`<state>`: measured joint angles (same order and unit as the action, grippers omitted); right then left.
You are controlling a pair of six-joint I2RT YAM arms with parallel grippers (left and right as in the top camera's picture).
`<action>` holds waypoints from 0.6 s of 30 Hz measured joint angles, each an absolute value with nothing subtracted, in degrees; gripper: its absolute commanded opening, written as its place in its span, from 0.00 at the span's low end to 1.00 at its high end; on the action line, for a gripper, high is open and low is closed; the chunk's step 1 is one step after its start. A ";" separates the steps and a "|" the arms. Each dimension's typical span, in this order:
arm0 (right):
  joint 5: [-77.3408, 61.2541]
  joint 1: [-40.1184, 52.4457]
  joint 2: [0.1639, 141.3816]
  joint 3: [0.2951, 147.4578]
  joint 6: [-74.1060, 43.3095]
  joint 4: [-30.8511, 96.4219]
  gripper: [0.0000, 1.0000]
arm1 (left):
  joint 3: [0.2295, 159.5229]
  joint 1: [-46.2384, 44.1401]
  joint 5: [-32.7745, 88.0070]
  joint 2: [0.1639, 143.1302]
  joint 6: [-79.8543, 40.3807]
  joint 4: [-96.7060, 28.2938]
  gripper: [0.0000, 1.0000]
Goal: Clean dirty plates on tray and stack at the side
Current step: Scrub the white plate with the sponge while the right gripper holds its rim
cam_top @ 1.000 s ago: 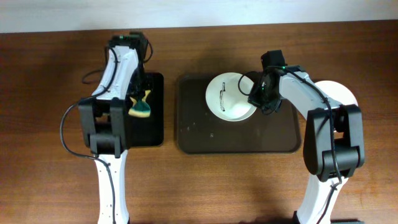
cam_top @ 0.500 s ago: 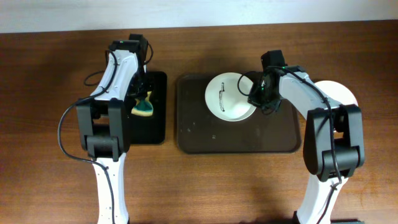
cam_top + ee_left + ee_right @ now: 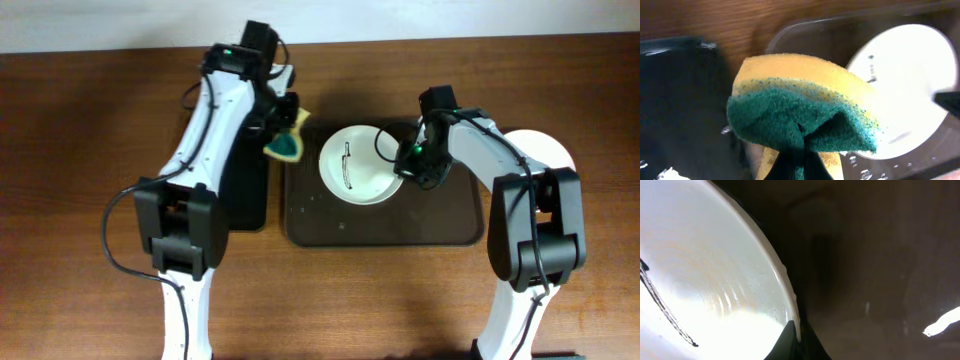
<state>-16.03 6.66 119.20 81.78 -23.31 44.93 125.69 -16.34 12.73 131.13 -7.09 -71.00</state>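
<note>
A round white shallow plate (image 3: 358, 165) on the dark brown rectangular tray (image 3: 330, 225) lies just right of the left gripper (image 3: 281, 139), closed on a yellow-and-green sponge (image 3: 800, 107), its opposite rim pinched by the right gripper (image 3: 409, 165).

A robotics lab, seemingly — 2 robot arms (image 3: 185, 215) set at a plain wooden table (image 3: 70, 290).

The sponge (image 3: 800, 110) is seen as soft yellow foam with a rough, scratchy green side. The plate (image 3: 715, 280) is seen as smooth, white and shiny, perhaps glazed china, though the blurred view leaves that unsure, and the brown tray (image 3: 330, 215) under it is smooth with a slight shine. The table (image 3: 80, 150) is made of matt brown wood, and the black tray (image 3: 675, 100) looks glossy.
</note>
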 measured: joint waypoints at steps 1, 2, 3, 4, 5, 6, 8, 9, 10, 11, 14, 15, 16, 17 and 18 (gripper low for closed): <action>-16.47 6.66 119.20 81.67 -23.29 44.91 0.04 | 125.69 -17.54 13.08 131.13 -7.51 -70.04 0.00; -17.08 6.66 119.20 81.52 -23.31 44.80 0.04 | 125.69 -18.68 13.30 131.13 -7.90 -69.19 0.00; -18.02 6.66 119.20 81.25 -23.31 44.62 0.04 | 125.69 -20.12 13.54 131.13 -8.36 -67.83 0.00; -18.87 6.66 119.20 80.84 -23.29 43.90 0.04 | 125.62 -21.15 13.56 131.13 -8.86 -66.92 0.00; -20.29 6.66 119.13 80.12 -23.29 42.48 0.04 | 125.19 -22.65 13.45 131.13 -9.67 -65.39 0.00; -21.80 6.63 118.98 79.07 -23.18 40.58 0.04 | 124.81 -23.83 13.10 131.13 -10.61 -63.96 0.00; -25.15 6.20 118.78 77.41 -22.92 38.26 0.04 | 123.76 -25.65 12.47 131.13 -12.29 -62.15 0.00; -26.28 5.89 118.78 77.01 -22.61 37.87 0.04 | 123.37 -26.17 12.21 131.15 -12.97 -61.56 0.00; -27.99 5.21 118.78 76.47 -22.24 37.30 0.04 | 123.11 -26.50 11.99 131.37 -13.41 -61.06 0.00; -29.85 4.43 118.78 75.90 -21.65 36.77 0.04 | 123.09 -26.74 11.73 131.76 -13.85 -60.69 0.00; -32.10 3.77 118.78 75.02 -20.75 36.75 0.04 | 122.98 -26.83 10.92 134.13 -14.74 -59.53 0.00; -32.29 3.77 118.78 75.02 -20.67 36.75 0.04 | 122.96 -26.83 10.24 135.68 -15.07 -59.11 0.00; -32.45 3.77 118.78 74.98 -20.53 36.71 0.04 | 122.91 -26.83 9.78 137.27 -15.55 -59.11 0.00; -32.47 3.77 118.78 74.98 -20.53 36.64 0.04 | 122.87 -26.83 9.50 138.61 -15.79 -59.09 0.00; -32.56 3.77 118.78 74.96 -20.49 36.58 0.04 | 122.85 -26.85 9.21 139.92 -16.03 -59.11 0.00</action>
